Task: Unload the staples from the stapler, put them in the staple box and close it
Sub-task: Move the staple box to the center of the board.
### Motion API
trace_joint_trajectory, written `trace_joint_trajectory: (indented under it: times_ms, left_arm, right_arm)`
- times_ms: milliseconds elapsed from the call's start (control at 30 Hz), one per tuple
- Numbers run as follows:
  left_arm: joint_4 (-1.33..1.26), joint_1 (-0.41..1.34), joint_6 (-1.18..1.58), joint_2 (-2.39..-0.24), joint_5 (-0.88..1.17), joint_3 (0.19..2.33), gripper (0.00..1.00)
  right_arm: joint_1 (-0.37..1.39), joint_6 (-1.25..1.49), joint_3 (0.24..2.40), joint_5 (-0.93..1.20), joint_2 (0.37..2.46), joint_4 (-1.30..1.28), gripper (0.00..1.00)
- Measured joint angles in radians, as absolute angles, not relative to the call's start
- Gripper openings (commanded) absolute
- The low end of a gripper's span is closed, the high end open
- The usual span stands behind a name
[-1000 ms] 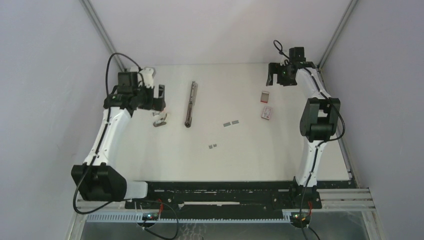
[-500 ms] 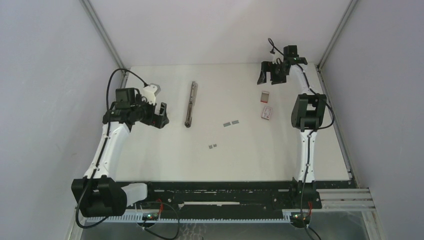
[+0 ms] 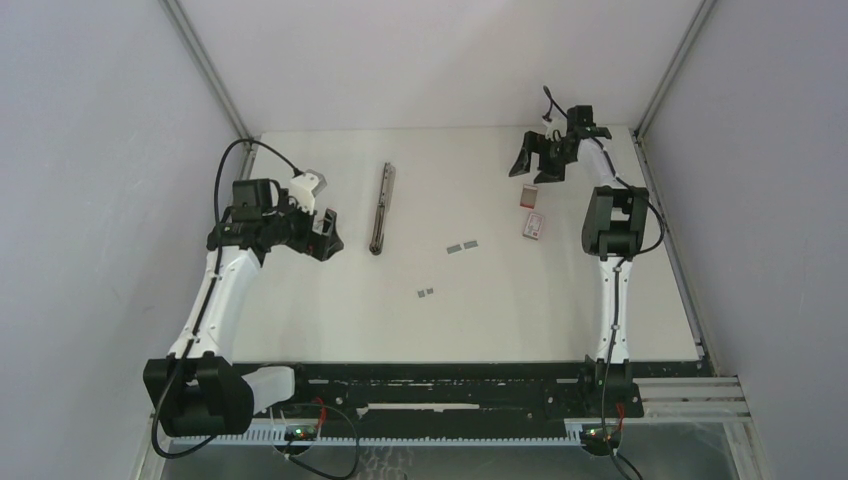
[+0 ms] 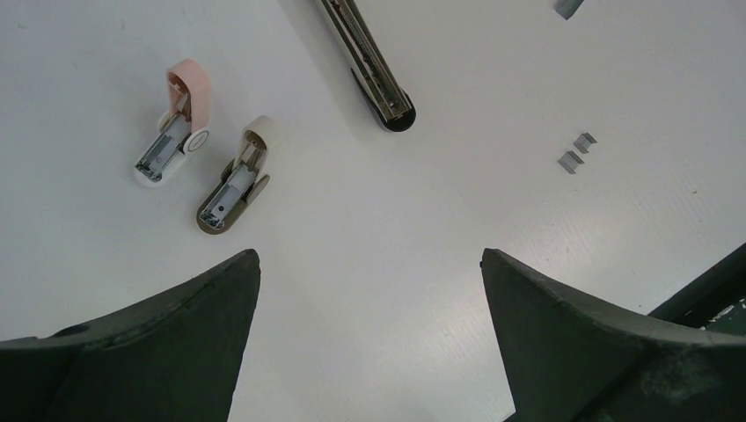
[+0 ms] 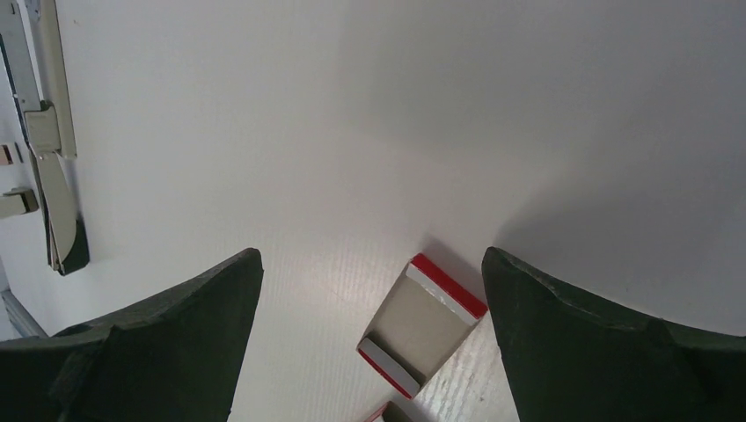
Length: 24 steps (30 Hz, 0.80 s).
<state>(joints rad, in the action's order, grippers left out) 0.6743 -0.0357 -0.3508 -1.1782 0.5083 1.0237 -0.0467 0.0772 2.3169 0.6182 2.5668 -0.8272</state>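
Observation:
The slim dark stapler (image 3: 381,208) lies unfolded, straight out, on the white table, left of centre. Its dark end (image 4: 387,101) shows in the left wrist view, and part of it runs along the left edge of the right wrist view (image 5: 48,132). Loose staples lie as small grey strips at mid-table (image 3: 461,246) and nearer the front (image 3: 425,292), and also show in the left wrist view (image 4: 576,151). My left gripper (image 3: 328,236) (image 4: 369,255) hangs open, left of the stapler's near end, with nothing between its fingers. My right gripper (image 3: 533,168) (image 5: 369,255) is open at the back right, above a small box.
Two small clawed pieces, one pink (image 4: 176,119) and one cream (image 4: 236,176), lie left of the stapler; my left gripper hides them in the top view. Two red-and-white boxes (image 3: 531,193) (image 3: 533,226) sit on the right, one open-topped (image 5: 422,325). Walls enclose the table.
The left gripper swung toward the near side and now covers the small clawed pieces. The right arm lowered toward the table and its gripper shifted slightly left. Both grippers stayed open.

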Motion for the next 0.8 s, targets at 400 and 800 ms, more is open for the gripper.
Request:
trace_joint_trajectory:
  times_ms: [400, 800]
  left_arm:
    - [0.674, -0.036, -0.353, -1.178, 0.531, 1.02, 1.0]
    - [0.675, -0.036, -0.36, -1.209, 0.557, 1.02, 1.0]
  right_arm:
    - [-0.07, 0.113, 2.234, 0.702, 2.543, -0.76, 0.94]
    - [-0.003, 0.094, 1.939, 0.736, 2.377, -0.756, 0.91]
